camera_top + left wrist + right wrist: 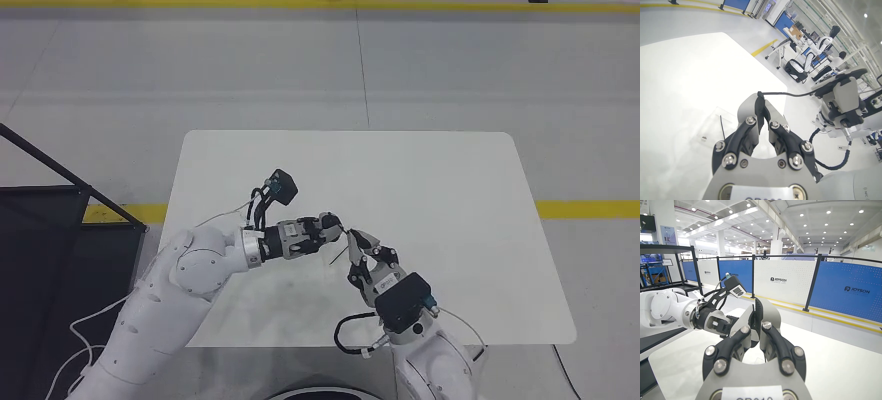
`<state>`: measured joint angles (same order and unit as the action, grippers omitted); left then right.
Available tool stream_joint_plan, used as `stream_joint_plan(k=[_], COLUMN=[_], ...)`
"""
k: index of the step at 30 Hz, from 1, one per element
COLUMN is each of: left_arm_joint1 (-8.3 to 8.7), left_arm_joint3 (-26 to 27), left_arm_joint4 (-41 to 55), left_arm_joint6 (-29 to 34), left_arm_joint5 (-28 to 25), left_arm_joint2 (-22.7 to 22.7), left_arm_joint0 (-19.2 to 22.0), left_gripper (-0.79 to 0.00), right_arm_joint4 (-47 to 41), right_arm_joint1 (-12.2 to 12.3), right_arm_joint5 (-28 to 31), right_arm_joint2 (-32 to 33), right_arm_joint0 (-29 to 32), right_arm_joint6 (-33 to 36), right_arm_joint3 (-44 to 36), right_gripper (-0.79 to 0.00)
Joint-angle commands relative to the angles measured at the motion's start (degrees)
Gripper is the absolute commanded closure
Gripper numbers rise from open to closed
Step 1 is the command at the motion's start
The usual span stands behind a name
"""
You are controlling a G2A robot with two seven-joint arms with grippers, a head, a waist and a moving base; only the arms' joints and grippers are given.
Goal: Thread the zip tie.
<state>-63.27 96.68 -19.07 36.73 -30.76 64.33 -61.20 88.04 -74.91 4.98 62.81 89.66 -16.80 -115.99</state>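
A black zip tie [783, 93] hangs in the air between my two grippers above the white table [450, 190]. My left gripper [761, 98] is shut on its head end, and the strap runs sideways to my right gripper [816, 92]. My right gripper [756, 306] has its fingers shut, and a thin black strand [764, 357] shows below them. From above, my left gripper [332, 226] and right gripper [352, 242] nearly meet over the table's near middle.
A clear plastic sheet [710, 130] lies on the table under my left gripper, with a thin black strip [722, 126] by it. A black rack [40, 230] stands off the table's left side. The table's near edge [300, 345] is close behind the arms.
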Motion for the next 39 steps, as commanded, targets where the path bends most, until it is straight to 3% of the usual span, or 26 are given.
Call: stream_joint_plan(k=[1, 14, 39], left_arm_joint1=[-0.02, -0.04, -0.64], left_arm_joint3=[0.41, 3.48, 3.07], left_arm_joint4=[-1.24, -10.21, -12.72], left_arm_joint6=[-0.88, -4.6, -3.26], left_arm_joint5=[0.54, 2.74, 3.03], left_arm_joint2=[-0.08, -0.85, -4.27], left_arm_joint0=[-0.24, -2.0, -0.3], left_gripper=[0.0, 0.0, 0.0], right_arm_joint4=[0.33, 0.66, 0.06], right_arm_joint1=[-0.02, -0.22, -0.62], right_arm_joint5=[-0.19, -1.13, -2.03], right_arm_joint2=[-0.14, -0.71, -1.59], right_arm_joint0=[-0.06, -0.87, -1.82], right_arm_joint6=[0.25, 0.79, -1.32], right_arm_joint3=[0.07, 0.81, 2.31], right_gripper=[0.0, 0.0, 0.0])
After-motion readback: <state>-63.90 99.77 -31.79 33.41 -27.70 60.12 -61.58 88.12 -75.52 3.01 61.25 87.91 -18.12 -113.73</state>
